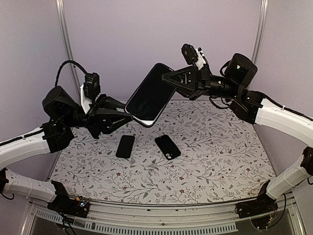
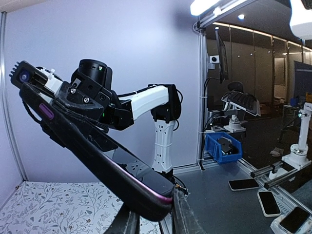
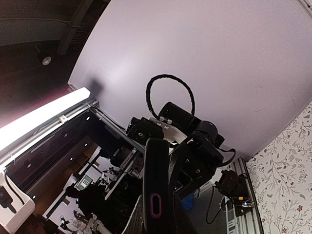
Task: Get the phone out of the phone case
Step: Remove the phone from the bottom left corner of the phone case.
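Note:
A dark phone in a black case with purple trim [image 1: 149, 95] hangs tilted in the air above the back of the table, held between both grippers. My left gripper [image 1: 128, 114] is shut on its lower end and my right gripper [image 1: 169, 78] on its upper end. In the left wrist view the cased phone [image 2: 97, 156] slants up to the left from my left gripper [image 2: 155, 217] to the right gripper [image 2: 73, 97]. In the right wrist view the cased phone [image 3: 156, 185] stands edge-on in my right gripper [image 3: 157, 219], showing a purple-rimmed port hole.
Two dark phones or cases lie flat on the floral mat [image 1: 205, 161], one at mid-left [image 1: 125, 146] and one at the middle [image 1: 167, 147], both below the held phone. Purple walls and metal posts enclose the table. A blue bin [image 2: 223, 146] stands beyond the table.

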### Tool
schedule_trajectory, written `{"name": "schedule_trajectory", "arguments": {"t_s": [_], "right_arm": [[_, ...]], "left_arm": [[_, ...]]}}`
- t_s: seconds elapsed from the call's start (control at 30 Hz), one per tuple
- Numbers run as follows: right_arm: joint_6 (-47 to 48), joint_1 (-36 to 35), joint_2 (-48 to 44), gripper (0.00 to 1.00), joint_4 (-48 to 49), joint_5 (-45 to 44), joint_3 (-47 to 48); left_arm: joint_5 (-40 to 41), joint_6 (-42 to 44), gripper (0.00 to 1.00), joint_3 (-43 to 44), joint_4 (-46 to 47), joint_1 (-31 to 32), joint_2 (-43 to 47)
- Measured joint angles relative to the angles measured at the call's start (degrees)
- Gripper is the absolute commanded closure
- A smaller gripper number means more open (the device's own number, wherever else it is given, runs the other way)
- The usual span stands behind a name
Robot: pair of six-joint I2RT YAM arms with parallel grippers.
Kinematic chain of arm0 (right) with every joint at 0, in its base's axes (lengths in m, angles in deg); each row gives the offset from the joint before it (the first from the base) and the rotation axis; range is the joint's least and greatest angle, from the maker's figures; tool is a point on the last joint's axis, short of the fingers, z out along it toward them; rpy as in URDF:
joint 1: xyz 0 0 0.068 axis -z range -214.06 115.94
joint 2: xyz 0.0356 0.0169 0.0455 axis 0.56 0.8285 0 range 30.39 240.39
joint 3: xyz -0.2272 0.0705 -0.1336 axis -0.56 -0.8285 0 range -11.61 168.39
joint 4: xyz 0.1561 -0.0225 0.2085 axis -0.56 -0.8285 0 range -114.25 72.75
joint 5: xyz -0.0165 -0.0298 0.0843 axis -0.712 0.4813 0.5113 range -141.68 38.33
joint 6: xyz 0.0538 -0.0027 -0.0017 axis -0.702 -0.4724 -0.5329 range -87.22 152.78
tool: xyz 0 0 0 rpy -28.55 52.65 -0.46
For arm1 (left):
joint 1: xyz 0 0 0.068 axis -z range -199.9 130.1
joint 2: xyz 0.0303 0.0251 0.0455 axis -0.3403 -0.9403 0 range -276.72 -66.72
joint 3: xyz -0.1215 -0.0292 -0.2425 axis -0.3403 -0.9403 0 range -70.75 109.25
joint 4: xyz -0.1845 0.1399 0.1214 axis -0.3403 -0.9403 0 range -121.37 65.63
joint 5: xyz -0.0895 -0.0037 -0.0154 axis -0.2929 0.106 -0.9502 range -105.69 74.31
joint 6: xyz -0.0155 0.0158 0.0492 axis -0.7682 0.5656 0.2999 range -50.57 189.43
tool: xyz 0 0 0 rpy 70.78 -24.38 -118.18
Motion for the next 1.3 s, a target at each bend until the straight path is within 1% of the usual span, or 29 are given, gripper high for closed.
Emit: {"name": "schedule_trajectory", "arguments": {"t_s": [0.2,0.33,0.5,0.7,0.8,0.87,1.0,1.3], "right_arm": [[-4.5,0.1,1.0,1.0,4.6,0.7,0.0],[-6.0,0.4,1.0,1.0,5.6,-0.1,0.0],[-7.2,1.9,0.9,1.0,7.0,-1.0,0.0],[-7.5,3.3,0.4,1.0,7.4,-3.5,0.0],[-7.6,3.9,-0.1,1.0,8.2,-5.6,-0.2],[-7.6,4.4,-0.6,1.0,8.6,-7.3,-0.2],[-7.0,5.1,-0.8,1.0,8.5,-10.3,-0.3],[-6.1,5.4,-0.8,1.0,7.9,-17.2,-1.5]], "left_arm": [[1.6,8.2,0.89,3.1,-6.2,0.6,0.5],[4.2,10.6,0.91,4.0,-7.6,1.0,0.2],[7.3,9.2,0.92,6.2,-8.2,1.1,-1.6],[11.4,3.5,0.95,8.0,-8.2,1.1,-3.6],[12.9,2.2,0.95,10.4,-9.3,1.1,-5.2],[14.5,2.2,0.95,11.9,-10.1,1.1,-6.3],[19.3,3.8,0.95,12.0,-10.3,1.1,-7.4],[29.6,8.9,0.96,9.2,-9.0,1.0,-8.3]]}}
